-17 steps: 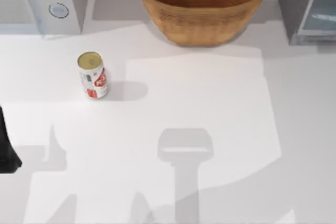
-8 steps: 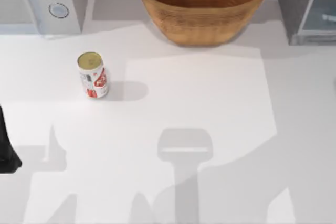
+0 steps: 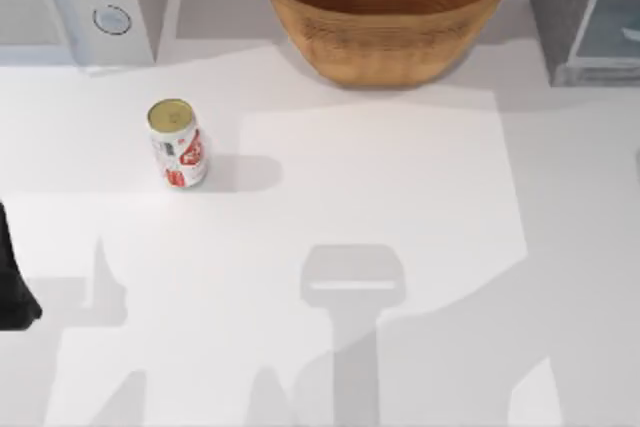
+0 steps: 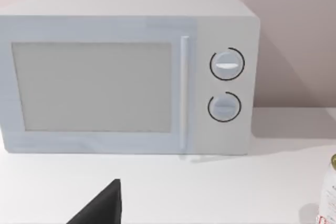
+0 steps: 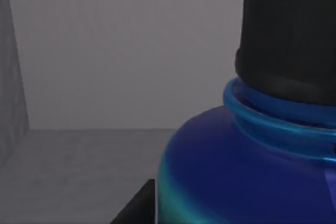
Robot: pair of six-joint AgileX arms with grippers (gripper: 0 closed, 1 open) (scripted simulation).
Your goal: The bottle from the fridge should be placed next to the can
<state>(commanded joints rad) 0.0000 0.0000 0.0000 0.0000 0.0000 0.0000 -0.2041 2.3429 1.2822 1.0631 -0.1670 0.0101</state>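
The red-and-white can [image 3: 176, 142] with a gold top stands upright on the left half of the table; its edge also appears in the left wrist view [image 4: 330, 192]. At the back right stands the grey fridge [image 3: 560, 7], its pale glass door [image 3: 603, 17] swung open. In the right wrist view the bottle [image 5: 236, 171] is very close, with its blue shoulder and black cap [image 5: 289, 30] against the fridge's grey inner walls. A black part of my right gripper [image 5: 134, 208] lies beside the bottle's shoulder. My left gripper [image 3: 10, 292] is parked at the table's left edge.
A white microwave [image 3: 80, 2] with two round knobs stands at the back left, facing the left wrist camera [image 4: 126, 72]. A wide wicker basket [image 3: 385, 7] sits at the back centre. The white table [image 3: 380, 197] spreads between the can and the fridge.
The arm shadow at the table's lower right has spread left and toward the back, and the pale streak on the fridge door has slid right. The can and left arm have not moved.
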